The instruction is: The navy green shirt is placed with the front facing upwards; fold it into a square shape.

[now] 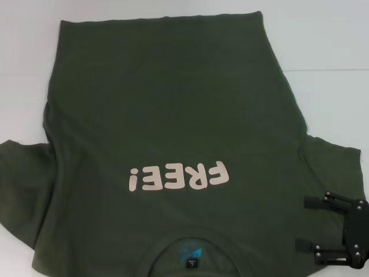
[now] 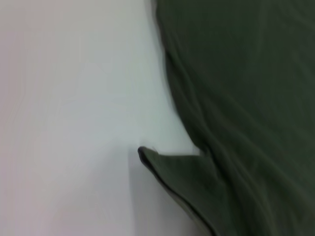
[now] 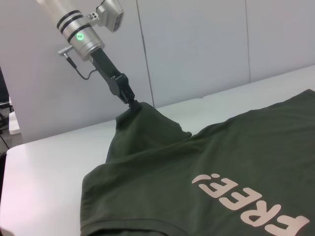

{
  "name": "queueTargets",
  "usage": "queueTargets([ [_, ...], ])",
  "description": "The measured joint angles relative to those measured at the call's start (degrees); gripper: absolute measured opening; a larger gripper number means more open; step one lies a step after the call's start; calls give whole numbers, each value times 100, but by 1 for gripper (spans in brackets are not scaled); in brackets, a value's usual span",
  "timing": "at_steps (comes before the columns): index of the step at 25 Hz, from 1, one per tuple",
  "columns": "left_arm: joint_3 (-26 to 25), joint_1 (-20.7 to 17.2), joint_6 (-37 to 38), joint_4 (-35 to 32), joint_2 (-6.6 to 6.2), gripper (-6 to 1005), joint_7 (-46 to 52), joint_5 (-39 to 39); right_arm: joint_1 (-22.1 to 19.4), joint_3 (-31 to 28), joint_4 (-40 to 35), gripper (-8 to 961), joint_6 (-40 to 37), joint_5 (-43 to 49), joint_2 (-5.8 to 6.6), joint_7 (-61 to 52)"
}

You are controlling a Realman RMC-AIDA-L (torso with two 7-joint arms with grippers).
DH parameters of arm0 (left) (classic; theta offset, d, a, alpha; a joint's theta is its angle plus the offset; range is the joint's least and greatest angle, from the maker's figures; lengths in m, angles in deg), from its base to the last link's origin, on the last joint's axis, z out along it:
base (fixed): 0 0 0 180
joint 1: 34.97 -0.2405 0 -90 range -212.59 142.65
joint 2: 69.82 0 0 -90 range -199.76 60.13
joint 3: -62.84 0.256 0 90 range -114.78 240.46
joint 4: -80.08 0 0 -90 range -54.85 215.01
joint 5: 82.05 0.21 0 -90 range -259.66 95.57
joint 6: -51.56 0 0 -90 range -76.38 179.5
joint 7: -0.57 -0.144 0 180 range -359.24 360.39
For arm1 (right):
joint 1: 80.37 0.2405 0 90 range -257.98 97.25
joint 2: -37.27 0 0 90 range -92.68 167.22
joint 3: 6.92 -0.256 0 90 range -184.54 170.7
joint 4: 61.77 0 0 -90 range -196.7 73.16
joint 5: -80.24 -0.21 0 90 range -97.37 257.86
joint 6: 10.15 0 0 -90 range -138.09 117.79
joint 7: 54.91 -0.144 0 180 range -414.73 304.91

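from my remote station: the navy green shirt point(image 1: 173, 133) lies face-up across the white bench point(image 1: 328, 34), collar toward the near edge. the left gripper point(image 3: 132, 102) is clamped on the shirt's left sleeve, lifting it into a peak. the right gripper point(image 1: 308, 224) hovers over the right sleeve at the near right corner, fingers apart.

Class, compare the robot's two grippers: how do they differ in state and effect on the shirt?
The left gripper is shut on the navy green shirt at its sleeve; the right gripper is open, holding nothing. The left gripper holds its sleeve raised in a peak off the table; the sleeve by the right gripper lies flat. Both are at a sleeve.
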Motion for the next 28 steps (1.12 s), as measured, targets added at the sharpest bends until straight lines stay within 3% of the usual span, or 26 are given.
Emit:
queueTargets([
  [9, -102, 41, 147, -138, -51, 54, 46, -56, -7, 0, 5, 942, 7, -13, -7, 0],
  [21, -118, 243, 656, -161, -20, 54, 125, -901, -5, 0, 4, 942, 16, -13, -14, 6],
  [24, -118, 333, 750, -157, 76, 54, 152, -1021, -14, 0, 4, 942, 24, -13, -16, 12],
  [28, -76, 430, 729, -149, 323, 54, 158, -1022, -16, 0, 5, 941, 51, -13, -20, 23],
])
